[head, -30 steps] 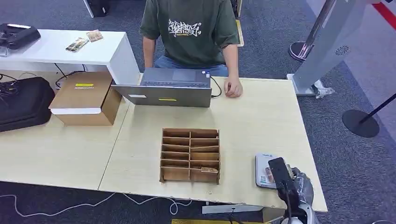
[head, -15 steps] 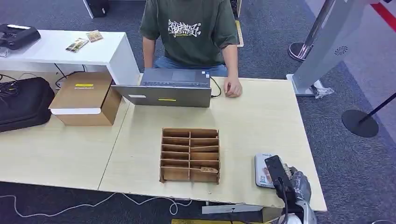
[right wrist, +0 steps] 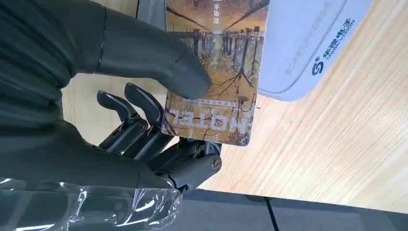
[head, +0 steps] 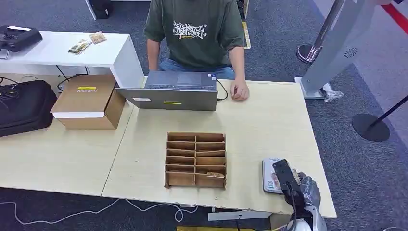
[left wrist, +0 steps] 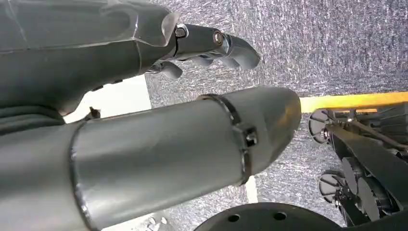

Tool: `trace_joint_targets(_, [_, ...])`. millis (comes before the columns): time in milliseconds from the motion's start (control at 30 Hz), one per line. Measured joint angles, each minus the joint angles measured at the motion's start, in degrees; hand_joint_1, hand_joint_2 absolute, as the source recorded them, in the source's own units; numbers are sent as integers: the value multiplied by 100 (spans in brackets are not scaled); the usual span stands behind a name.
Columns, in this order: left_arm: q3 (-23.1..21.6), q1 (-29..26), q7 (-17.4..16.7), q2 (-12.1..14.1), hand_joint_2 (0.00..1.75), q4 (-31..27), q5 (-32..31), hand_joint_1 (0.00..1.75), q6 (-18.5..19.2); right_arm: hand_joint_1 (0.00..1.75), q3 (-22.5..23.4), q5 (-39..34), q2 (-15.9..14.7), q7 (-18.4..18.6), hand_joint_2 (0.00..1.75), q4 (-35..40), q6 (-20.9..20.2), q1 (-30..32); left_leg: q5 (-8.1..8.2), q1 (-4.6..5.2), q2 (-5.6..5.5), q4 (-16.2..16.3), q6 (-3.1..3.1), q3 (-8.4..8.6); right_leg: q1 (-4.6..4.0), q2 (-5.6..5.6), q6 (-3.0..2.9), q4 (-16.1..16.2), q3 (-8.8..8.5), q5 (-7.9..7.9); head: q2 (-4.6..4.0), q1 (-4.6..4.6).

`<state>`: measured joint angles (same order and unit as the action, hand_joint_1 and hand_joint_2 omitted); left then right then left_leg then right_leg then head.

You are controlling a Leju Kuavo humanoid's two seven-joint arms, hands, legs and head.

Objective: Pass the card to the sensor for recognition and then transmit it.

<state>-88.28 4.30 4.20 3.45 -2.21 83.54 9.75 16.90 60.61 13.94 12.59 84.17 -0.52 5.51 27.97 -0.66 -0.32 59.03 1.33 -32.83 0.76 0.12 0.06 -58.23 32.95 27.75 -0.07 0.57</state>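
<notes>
My right hand (head: 304, 190) is at the table's near right corner, beside the white-grey sensor pad (head: 270, 176). In the right wrist view its thumb (right wrist: 159, 65) presses a brown "MOTEL" card (right wrist: 219, 82) against the fingers (right wrist: 139, 120) underneath. The card's far end lies over the edge of the sensor (right wrist: 308, 43). My left hand (left wrist: 211, 43) hangs beside my body above the grey carpet, with its fingers loosely apart and nothing in them.
A wooden card organiser (head: 196, 160) with several slots stands mid-table, one card in its near right slot. Behind it is a laptop (head: 175, 90), and a person (head: 195, 33) sits with a hand on the table. At the left are a cardboard box (head: 86, 101) and a black bag (head: 24, 107).
My right hand, still holding the card, has barely moved beside the sensor pad. Nothing else on the table has moved.
</notes>
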Motion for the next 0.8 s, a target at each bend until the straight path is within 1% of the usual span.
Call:
trace_joint_targets(167, [0,1,0,4,0,0,9,0,-7,175,0,0,0,-2,175,-2,13,-9,0,0,0,0,0,1,0,0,0,0,-1,0,-2,0])
trace_joint_targets(233, [0,1,0,4,0,0,24,0,-17,175,0,-31,0,-77,175,0,123,-8,0,0,0,0,0,1,0,0,0,0,-1,0,0,0])
trace_joint_targets(400, [0,3,2,-9,0,0,79,0,-35,175,0,-155,2,-483,175,112,737,2,0,1,-1,0,0,-2,0,-2,0,0,-1,0,0,0])
trace_joint_targets(567, [0,3,13,-26,0,0,105,0,-61,175,-13,-243,17,-750,175,359,1126,63,0,2,-2,0,0,-5,1,-2,1,0,2,0,0,0])
trace_joint_targets(633, [0,6,13,-33,0,0,107,0,-76,175,-39,-243,20,-798,175,470,1200,85,0,1,-2,0,0,-5,1,-2,0,0,3,0,0,0])
trace_joint_targets(800, [0,11,13,-48,0,0,98,0,-77,175,-140,-223,20,-802,175,608,1156,135,0,1,-1,0,0,-7,0,-2,0,-1,5,1,-2,0])
